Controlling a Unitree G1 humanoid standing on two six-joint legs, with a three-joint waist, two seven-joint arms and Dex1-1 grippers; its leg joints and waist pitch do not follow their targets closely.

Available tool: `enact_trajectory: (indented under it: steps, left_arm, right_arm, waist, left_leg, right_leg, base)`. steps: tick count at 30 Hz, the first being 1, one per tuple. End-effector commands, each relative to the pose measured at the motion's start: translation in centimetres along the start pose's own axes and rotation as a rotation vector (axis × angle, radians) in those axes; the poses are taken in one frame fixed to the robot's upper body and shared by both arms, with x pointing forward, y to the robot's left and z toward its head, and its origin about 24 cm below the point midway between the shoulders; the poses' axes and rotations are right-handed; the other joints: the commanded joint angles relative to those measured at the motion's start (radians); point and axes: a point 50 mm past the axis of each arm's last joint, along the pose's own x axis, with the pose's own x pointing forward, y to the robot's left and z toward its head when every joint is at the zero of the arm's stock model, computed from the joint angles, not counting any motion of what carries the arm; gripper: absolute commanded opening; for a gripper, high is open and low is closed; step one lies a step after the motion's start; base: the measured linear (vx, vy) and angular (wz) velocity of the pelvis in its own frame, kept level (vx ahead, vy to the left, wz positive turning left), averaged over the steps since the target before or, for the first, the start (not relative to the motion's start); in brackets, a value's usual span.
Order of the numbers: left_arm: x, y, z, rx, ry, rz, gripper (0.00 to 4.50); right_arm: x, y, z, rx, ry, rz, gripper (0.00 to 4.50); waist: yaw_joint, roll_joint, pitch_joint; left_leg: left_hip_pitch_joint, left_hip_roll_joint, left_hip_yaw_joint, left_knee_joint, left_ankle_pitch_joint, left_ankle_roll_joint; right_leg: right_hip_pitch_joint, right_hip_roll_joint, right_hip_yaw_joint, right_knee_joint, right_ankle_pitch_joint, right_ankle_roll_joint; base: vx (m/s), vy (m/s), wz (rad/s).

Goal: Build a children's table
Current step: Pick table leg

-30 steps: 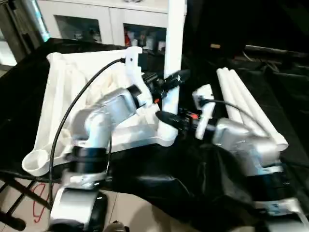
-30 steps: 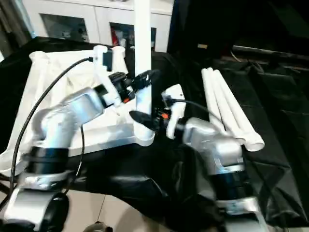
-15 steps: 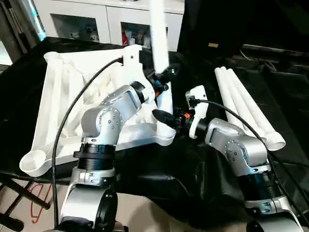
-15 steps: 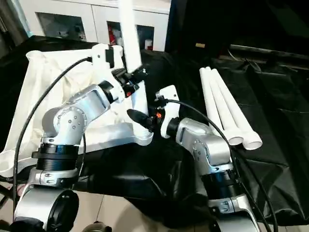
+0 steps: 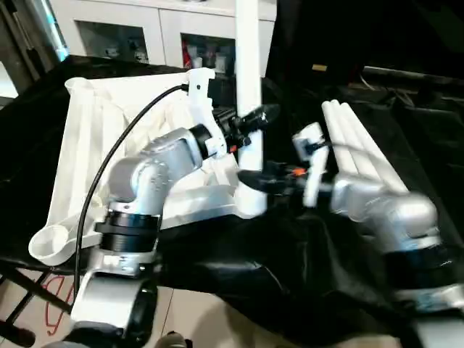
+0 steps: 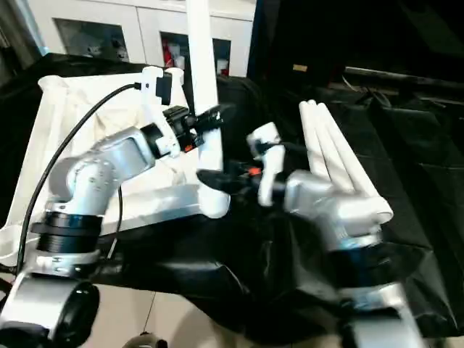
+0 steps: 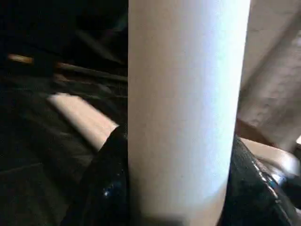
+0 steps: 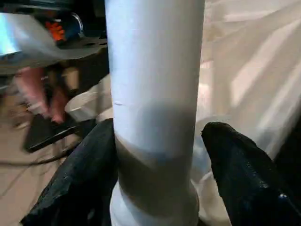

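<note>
The white tabletop (image 5: 87, 145) lies underside up on the black cloth. One white leg (image 5: 246, 72) stands upright in its near right corner socket (image 5: 250, 204). My left gripper (image 5: 250, 125) is shut on the leg about halfway up, and both black fingers (image 7: 106, 183) press against the tube. My right gripper (image 5: 250, 183) sits low on the same leg, just above the socket. It is open, its fingers (image 8: 235, 174) on either side of the tube with a thin gap showing.
Three spare white legs (image 5: 362, 156) lie side by side on the black cloth (image 5: 232, 254) to the right. A white glass-door cabinet (image 5: 145, 36) stands behind. The tabletop's near left corner (image 5: 51, 246) hangs over the table's front edge.
The leg leaned left half a second ago and now stands straight. The left fingers have closed in on the tube. The right fingers have spread off it and the right arm is moving.
</note>
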Motion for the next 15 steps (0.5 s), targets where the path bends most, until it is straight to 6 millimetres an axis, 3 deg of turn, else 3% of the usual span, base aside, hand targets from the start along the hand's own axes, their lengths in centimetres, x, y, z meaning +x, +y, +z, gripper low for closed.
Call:
enact_trajectory:
  steps: [1,10,15]
  left_arm:
    - [0.2,-1.1,1.1,0.021,0.0,-0.108,1.88]
    - [0.1,-2.2,1.5,-0.047,-0.04,-0.287,1.88]
    - [0.2,-2.1,1.5,-0.064,-0.058,-0.286,1.88]
  right_arm:
    - [-0.7,0.1,0.7,-0.018,0.009,0.02,3.09]
    - [-1.2,0.9,0.4,0.002,0.074,0.117,3.09]
    - [-0.8,1.2,0.0,0.016,0.082,0.141,2.63]
  waist:
    - [0.005,-0.003,-0.077]
    - [0.007,-0.005,-0.078]
    - [0.008,-0.008,-0.078]
  left_leg:
    - [0.018,0.037,-0.009,-0.063,0.015,0.044]
    - [0.018,0.037,-0.009,-0.061,0.015,0.054]
    - [0.019,0.038,-0.009,-0.062,0.013,0.049]
  right_leg:
    - [0.06,-0.078,0.047,-0.056,0.188,-0.273]
    - [0.061,-0.078,0.046,-0.056,0.179,-0.288]
    - [0.061,-0.079,0.046,-0.058,0.166,-0.285]
  base:
    - [0.0,0.0,0.0]
    - [0.0,0.0,0.0]
    - [0.0,0.0,0.0]
